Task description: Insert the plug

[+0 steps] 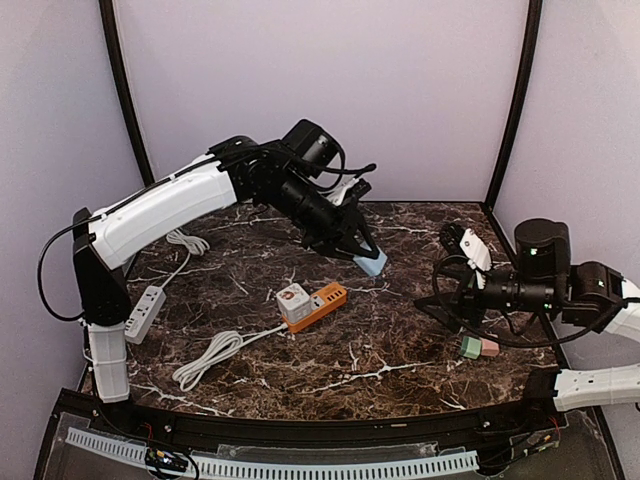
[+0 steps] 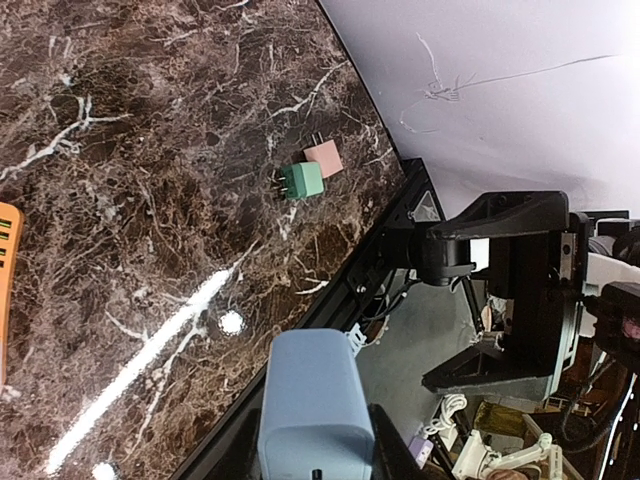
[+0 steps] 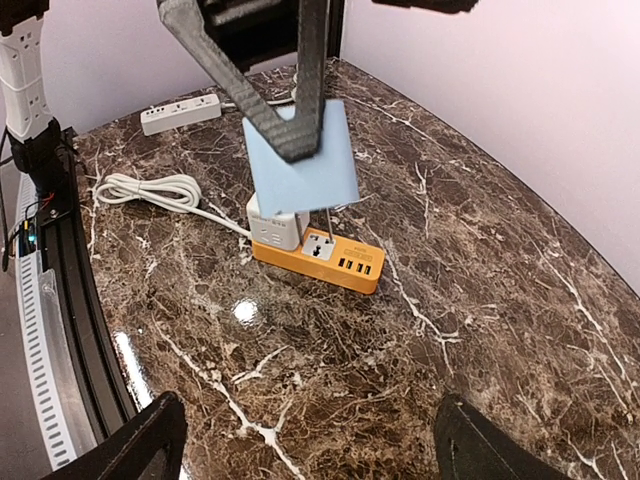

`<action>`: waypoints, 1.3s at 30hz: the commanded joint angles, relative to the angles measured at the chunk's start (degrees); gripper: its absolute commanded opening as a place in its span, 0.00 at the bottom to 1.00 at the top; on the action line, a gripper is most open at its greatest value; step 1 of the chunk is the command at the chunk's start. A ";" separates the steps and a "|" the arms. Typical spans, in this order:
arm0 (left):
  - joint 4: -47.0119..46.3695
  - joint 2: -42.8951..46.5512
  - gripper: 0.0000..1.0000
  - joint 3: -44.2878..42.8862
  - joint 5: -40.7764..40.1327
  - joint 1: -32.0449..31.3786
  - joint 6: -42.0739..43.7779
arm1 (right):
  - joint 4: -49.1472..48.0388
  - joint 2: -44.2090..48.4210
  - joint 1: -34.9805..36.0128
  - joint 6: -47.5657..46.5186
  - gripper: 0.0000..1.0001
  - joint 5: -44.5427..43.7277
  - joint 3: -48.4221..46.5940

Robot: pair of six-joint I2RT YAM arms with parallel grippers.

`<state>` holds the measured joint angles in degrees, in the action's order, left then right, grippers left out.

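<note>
From the top, the left gripper [image 1: 362, 254] pinches the blue plug [image 1: 373, 264] close by the orange power strip [image 1: 322, 299]. The plug looks small, hard, light and smooth. I think its flat sides are the best place to squeeze.

From the left wrist, the plug sits tight between the fingers, well away from the strip's end.

From the right wrist, the plug hangs near the strip. The right gripper [image 3: 318, 445] is wide and holds nothing. I can read no words.
</note>
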<state>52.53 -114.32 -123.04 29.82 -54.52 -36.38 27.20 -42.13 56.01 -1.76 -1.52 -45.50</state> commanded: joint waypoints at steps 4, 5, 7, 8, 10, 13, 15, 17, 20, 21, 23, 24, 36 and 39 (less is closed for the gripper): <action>6.63 3.85 0.01 -3.63 -3.12 2.12 8.56 | 0.46 0.35 0.42 3.36 0.98 -3.14 1.20; 6.98 3.89 0.01 -4.01 -3.60 2.24 10.09 | 0.53 0.16 0.40 3.64 0.99 -3.41 1.20; 7.87 4.00 0.01 -5.36 -5.07 2.32 12.86 | 0.65 -0.21 0.41 4.03 0.99 -3.64 1.20; 8.27 4.01 0.01 -5.54 -6.06 2.32 13.90 | 0.61 -0.42 0.40 4.19 0.99 -3.67 1.26; 8.74 4.16 0.01 -5.92 -7.89 2.45 16.65 | 0.62 -1.06 0.41 4.86 0.99 -3.93 1.37; 9.92 4.13 0.01 -6.58 -10.62 2.76 21.15 | 0.66 -2.14 0.40 5.51 0.99 -3.81 1.46; 11.13 4.07 0.01 -7.13 -12.57 3.09 23.57 | 0.66 -2.65 0.37 5.76 0.99 -3.70 1.54; 12.49 4.04 0.01 -7.86 -15.47 3.25 26.23 | 0.66 -3.13 0.42 5.89 0.99 -3.94 1.68; 13.56 4.12 0.01 -8.43 -19.52 3.29 29.59 | 0.46 -3.33 0.36 5.55 0.99 -4.46 1.93; 13.69 4.11 0.01 -8.50 -21.67 3.29 30.77 | 0.37 -3.47 0.41 5.21 0.99 -4.61 1.90; 13.62 4.05 0.01 -8.46 -23.62 3.35 33.10 | 0.19 -3.61 0.37 4.59 0.99 -4.63 1.99; 13.55 3.99 0.01 -8.45 -24.22 3.30 33.90 | 0.10 -3.72 0.39 4.20 0.99 -4.64 2.03; 16.37 -1.05 0.01 -8.83 -26.49 7.12 44.76 | 0.78 -7.89 0.42 3.26 0.99 -2.58 -1.04; 16.44 -2.53 0.01 -8.42 -26.02 8.57 45.72 | 1.91 -9.01 0.42 5.05 0.99 -1.91 -1.50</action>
<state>66.57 -114.69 -130.85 3.57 -47.77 5.91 27.64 -50.11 56.03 1.41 -4.67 -44.88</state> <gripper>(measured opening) 0.258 0.986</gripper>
